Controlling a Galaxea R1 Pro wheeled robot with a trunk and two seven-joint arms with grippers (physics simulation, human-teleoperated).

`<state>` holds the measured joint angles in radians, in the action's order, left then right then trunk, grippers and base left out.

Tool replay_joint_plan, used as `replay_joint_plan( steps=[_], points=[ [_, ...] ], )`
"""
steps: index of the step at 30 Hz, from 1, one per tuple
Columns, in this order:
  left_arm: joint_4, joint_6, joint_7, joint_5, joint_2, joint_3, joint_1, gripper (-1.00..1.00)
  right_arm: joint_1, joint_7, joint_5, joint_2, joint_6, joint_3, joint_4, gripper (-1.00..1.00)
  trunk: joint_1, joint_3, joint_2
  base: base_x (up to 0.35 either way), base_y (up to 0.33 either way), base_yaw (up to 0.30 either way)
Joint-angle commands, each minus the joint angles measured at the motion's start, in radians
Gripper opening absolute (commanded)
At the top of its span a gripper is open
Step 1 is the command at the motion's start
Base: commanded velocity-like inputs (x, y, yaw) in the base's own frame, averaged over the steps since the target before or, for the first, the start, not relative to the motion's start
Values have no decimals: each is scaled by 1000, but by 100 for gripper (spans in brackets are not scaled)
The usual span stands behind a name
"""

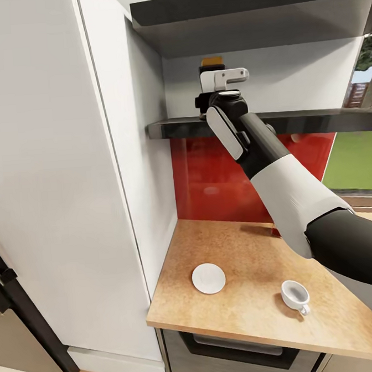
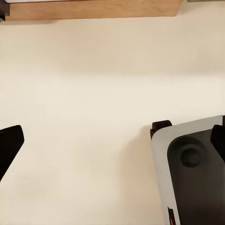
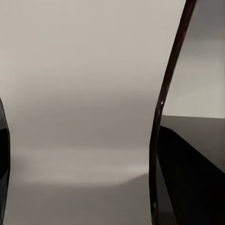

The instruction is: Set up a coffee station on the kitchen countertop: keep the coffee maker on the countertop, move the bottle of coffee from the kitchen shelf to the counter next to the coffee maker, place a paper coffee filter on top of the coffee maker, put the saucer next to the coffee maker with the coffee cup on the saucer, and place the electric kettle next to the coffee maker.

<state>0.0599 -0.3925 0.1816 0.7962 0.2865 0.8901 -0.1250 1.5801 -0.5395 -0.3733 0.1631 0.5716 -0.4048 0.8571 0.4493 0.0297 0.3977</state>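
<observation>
Head view: the right arm reaches up to the dark shelf (image 1: 314, 120) above the counter (image 1: 239, 310). The right tool (image 1: 209, 100) sits at the shelf's front edge; just behind it stands a small dark item with an orange-tan top (image 1: 211, 62), probably the bottle of coffee, though it is mostly hidden by the wrist. Whether the right tool is open or closed cannot be told: the head view hides its fingers, and the right wrist view gives only dark edges at the frame sides against a pale wall, with nothing visibly between them.

Well below the tool, on the counter, lie the saucer (image 1: 208, 278) and the coffee cup (image 1: 295, 296), apart from each other, the cup standing directly on the counter.

Left wrist view: the left tool (image 2: 112, 136) hangs over pale floor, its dark fingertips (image 2: 9, 143) spread wide and holding nothing.

Progress, as a judgement: early. The bottle appears not yet off the shelf; the cup is not yet on the saucer. Coffee maker, filter and kettle cannot be assessed from these pictures.
</observation>
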Motion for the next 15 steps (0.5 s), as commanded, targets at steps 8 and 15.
replay_joint_plan(
  steps=[8, 15],
  points=[
    [0, 3, 6, 5, -1, 12, -1, 100, 1, -11, -13, -1, 2, -3, 2, -100, 1, 2, 2, 0, 0, 0],
    [-34, 32, 8, -14, -3, 25, 39, 100, 1, -11, -17, -1, 88, -2, 9, -100, 1, 2, 2, 0, 0, 0]
  ],
)
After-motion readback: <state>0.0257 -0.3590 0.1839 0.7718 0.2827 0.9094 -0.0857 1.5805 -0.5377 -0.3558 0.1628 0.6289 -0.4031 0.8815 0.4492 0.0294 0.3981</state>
